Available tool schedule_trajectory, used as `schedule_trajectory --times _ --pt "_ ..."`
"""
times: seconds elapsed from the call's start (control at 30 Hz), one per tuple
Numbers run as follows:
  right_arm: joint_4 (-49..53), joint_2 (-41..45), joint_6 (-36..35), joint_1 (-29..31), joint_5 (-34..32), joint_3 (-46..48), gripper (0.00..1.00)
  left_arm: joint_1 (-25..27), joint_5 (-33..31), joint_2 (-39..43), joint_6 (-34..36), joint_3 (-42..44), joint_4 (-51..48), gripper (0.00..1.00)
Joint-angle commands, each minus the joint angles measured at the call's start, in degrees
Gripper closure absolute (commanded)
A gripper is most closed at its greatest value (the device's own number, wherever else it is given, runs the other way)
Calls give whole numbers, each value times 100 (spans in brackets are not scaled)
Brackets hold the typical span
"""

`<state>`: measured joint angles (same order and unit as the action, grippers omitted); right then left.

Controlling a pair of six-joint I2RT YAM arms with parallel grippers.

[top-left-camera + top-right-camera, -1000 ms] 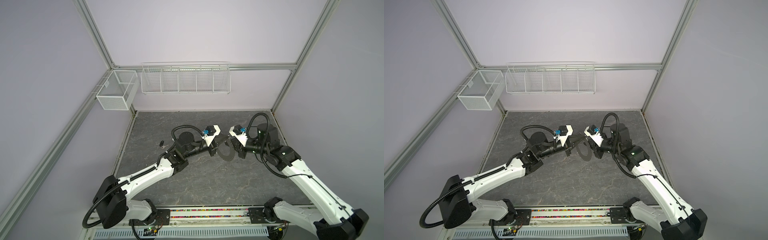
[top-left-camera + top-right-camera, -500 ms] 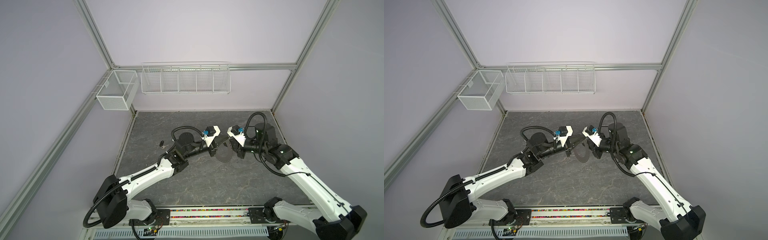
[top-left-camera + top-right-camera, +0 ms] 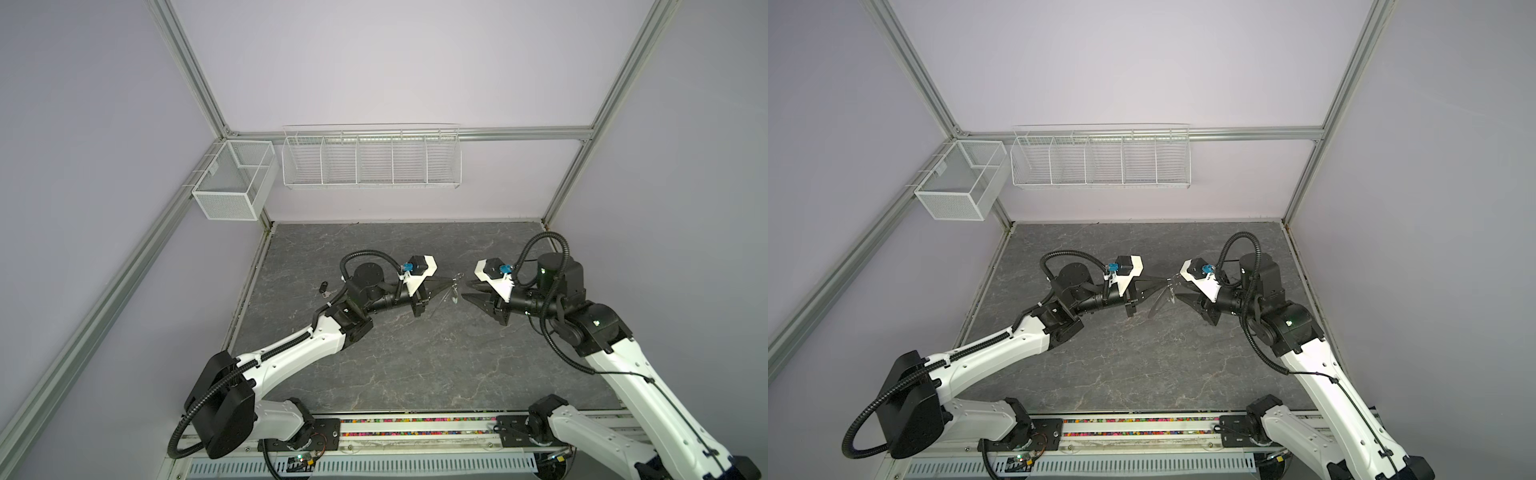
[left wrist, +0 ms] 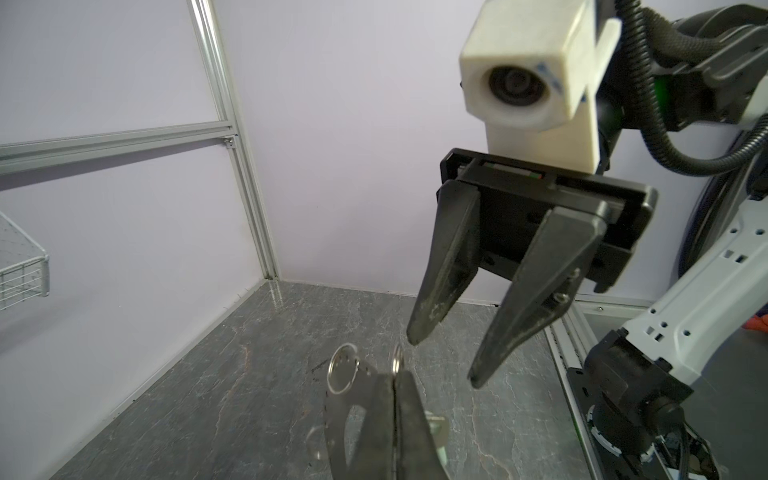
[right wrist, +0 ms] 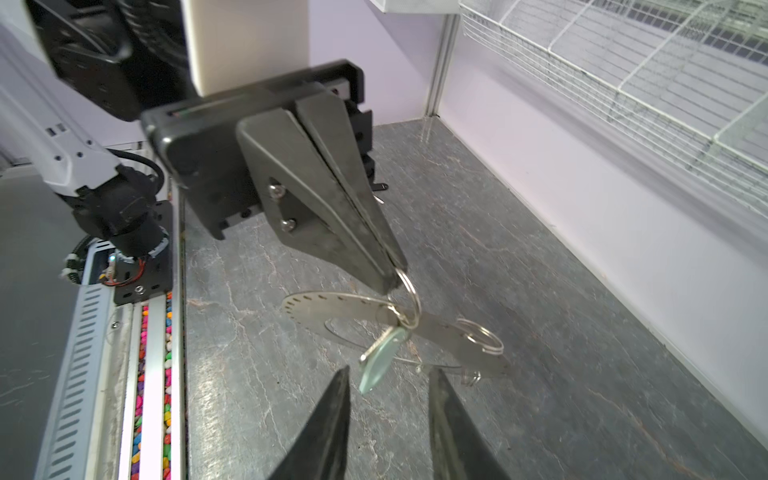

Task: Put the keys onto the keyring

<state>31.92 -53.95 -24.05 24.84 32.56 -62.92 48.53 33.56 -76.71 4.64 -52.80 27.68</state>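
In both top views you have two white baskets on the wall at upper left, a mesh basket (image 3: 232,189) and a rack (image 3: 371,160). Of the two keys, a top view shows you the black key (image 3: 323,287) lying on the bench (image 3: 374,361) left of centre, close beside your left arm; the left wrist view does not show it. Your left gripper (image 5: 394,272) has its jaws pressed together on a wire loop (image 5: 409,291) of the single keyring (image 5: 328,305), which hangs tilted above the bench at mid-frame. The right wrist view best shows the mint key (image 5: 380,359) dangling at that loop, just beside the disc. Your right gripper (image 4: 442,359) faces it, jaws partly apart, holding nothing.
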Motion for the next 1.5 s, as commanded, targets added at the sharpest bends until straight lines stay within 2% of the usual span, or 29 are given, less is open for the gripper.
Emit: schedule_trajectory --times 0.0,0.33,0.47,0.77,0.87,1.03,1.2,1.23,1.3,1.37,1.47 --pt "-8 -186 -25 -29 575 -132 73 -11 361 137 -39 0 79 100" --pt "-202 -376 158 -73 461 -177 75 -13 528 222 27 65 19 100" --pt "-225 -379 153 -73 613 -164 78 -11 546 196 80 29 -61 100" --pt "-165 -404 45 -74 943 -173 77 -22 485 165 137 -16 -97 100" --pt "-79 -438 -15 -76 929 -186 81 -27 468 160 137 -12 -83 100" --pt "70 -448 -144 -68 928 -238 93 -25 417 167 250 -71 -280 100" --pt "510 -520 -307 -75 879 -439 94 -27 98 277 740 -209 -1016 100" --pt "708 -573 -354 -71 854 -530 93 -26 -1 296 922 -290 -1303 87" --pt "1096 -704 -466 -69 785 -733 93 -13 -188 356 1295 -453 -1827 74" --pt "1440 -833 -524 -71 688 -902 94 -15 -429 416 1571 -600 -2259 67" --pt "1958 -1071 -647 -74 588 -1166 93 22 -656 465 1994 -830 -2819 66"
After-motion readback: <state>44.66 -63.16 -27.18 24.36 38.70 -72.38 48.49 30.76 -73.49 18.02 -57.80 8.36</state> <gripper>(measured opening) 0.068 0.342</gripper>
